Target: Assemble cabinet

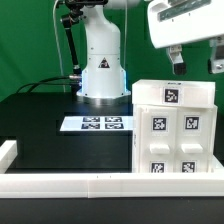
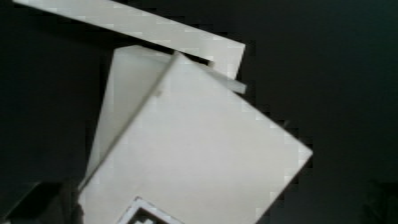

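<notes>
Cabinet (image 1: 175,130): white tagged plastic box, standing at the table (image 1: 40,110) edge beside the border rail (image 1: 100,184). Likely light, rigid, smooth-sided; best pinched across a thin panel edge. Claw (image 1: 195,62): hovering above, fingers apart, empty.

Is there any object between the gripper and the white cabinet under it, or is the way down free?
Nothing visible stands between them. In the exterior view the gripper hangs just above the top of the cabinet, with only open space in the gap. The marker board lies off to the exterior view's left.
</notes>
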